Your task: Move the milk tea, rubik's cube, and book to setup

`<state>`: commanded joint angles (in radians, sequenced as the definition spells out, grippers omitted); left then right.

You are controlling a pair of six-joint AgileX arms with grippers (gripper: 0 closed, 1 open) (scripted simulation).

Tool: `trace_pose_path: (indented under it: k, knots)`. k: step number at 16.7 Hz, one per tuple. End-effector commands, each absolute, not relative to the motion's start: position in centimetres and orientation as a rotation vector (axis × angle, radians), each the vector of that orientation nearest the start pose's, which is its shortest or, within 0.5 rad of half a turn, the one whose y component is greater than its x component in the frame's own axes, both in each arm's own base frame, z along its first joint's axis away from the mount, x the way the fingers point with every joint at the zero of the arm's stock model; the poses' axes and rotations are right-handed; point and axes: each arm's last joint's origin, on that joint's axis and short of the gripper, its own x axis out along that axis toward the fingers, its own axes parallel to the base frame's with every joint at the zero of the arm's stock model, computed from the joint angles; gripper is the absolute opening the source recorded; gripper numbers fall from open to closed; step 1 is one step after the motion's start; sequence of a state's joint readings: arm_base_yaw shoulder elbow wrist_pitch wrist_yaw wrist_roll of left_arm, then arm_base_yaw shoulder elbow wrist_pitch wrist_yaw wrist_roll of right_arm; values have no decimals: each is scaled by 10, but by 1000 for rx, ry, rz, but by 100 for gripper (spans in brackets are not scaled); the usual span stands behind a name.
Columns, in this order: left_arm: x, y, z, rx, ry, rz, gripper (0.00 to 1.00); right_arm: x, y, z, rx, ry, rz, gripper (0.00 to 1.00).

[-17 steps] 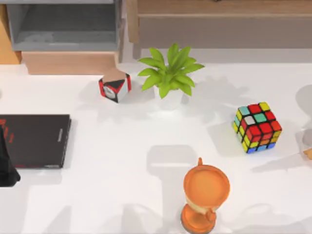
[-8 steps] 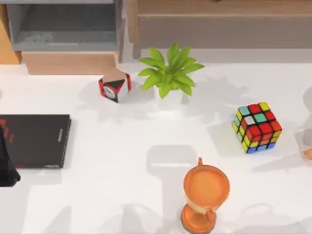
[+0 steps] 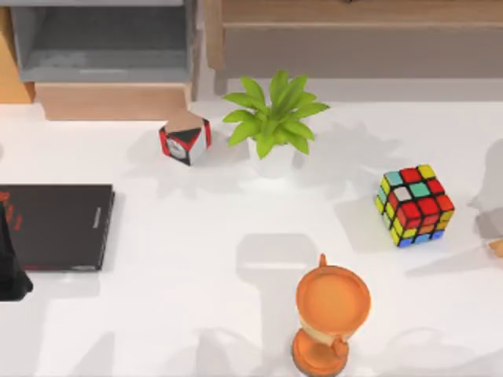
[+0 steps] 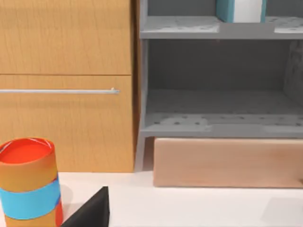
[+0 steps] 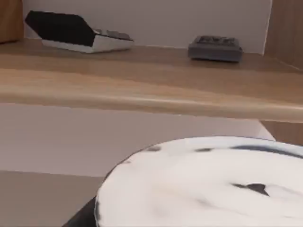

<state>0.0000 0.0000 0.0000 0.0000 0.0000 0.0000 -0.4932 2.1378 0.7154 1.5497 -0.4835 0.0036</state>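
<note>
Rubik's cube (image 3: 415,206) sits on the right side of the white table (image 3: 196,314), well apart from the plant (image 3: 271,118).
The teal book (image 4: 239,9) stands on the upper board of the gray shelf (image 4: 180,27). A round white top (image 5: 203,184), maybe the milk tea lid, is very close in the right wrist view. My left arm (image 3: 11,267) (a dark shape) is at the table's left edge, by the black book (image 3: 55,226). I cannot tell how either gripper's fingers stand.

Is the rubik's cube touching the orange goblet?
Apart. The top view shows bare white table between the rubik's cube and the goblet.
</note>
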Motion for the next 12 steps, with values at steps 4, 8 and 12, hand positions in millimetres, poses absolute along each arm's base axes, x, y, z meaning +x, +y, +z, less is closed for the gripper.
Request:
trace_pose_path:
  k: [4, 8, 12]
  knots:
    - [106, -1, 160, 0, 0, 0, 100, 321, -153, 127, -156, -232, 70, 100]
    - [106, -1, 160, 0, 0, 0, 100, 301, -152, 100, -77, -113, 22, 100]
    - [106, -1, 160, 0, 0, 0, 100, 287, -148, 80, -7, -4, -20, 100]
